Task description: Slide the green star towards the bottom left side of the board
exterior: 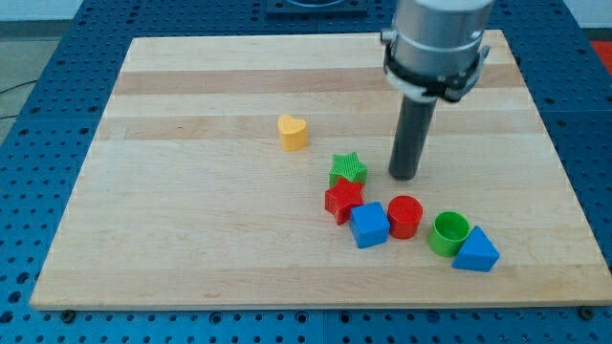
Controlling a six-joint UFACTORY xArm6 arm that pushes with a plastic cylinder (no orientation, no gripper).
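Tabletop: you have one pale wooden board [191,239] with light and darker planks, sitting on a blue perforated base [57,57].
Arm: one grey cylindrical arm housing [435,43] comes down from the view's top right and ends in one straight dark rod.
My tip: you see it at [404,176], resting at the board surface just to the view's right of the green star, with a narrow strip of bare wood between them.
Gripper: there is none on this arm for you to read as wide or narrow; the rod holds nothing.
Block count: seven in all, namely two blue, two green, two red and one yellow.
Blue blocks: one blue cube [369,225] and one blue triangular block [476,251], the latter nearest the view's bottom right.
Green cylinder: one green hollow cylinder [448,232], touching the blue triangular block on its left.
Red blocks: one red cylinder [404,216] just right of the blue cube, and one red star [343,200] touching that cube's upper left.
Green star: one green star-shaped block [348,169], lying right of the board's centre, directly above the red star and touching it.
Green star orientation: it lies flat with one point toward the view's top; you cannot pick out a long axis.
Yellow block: one yellow heart-shaped block [294,132], standing alone to the upper left of the green star.
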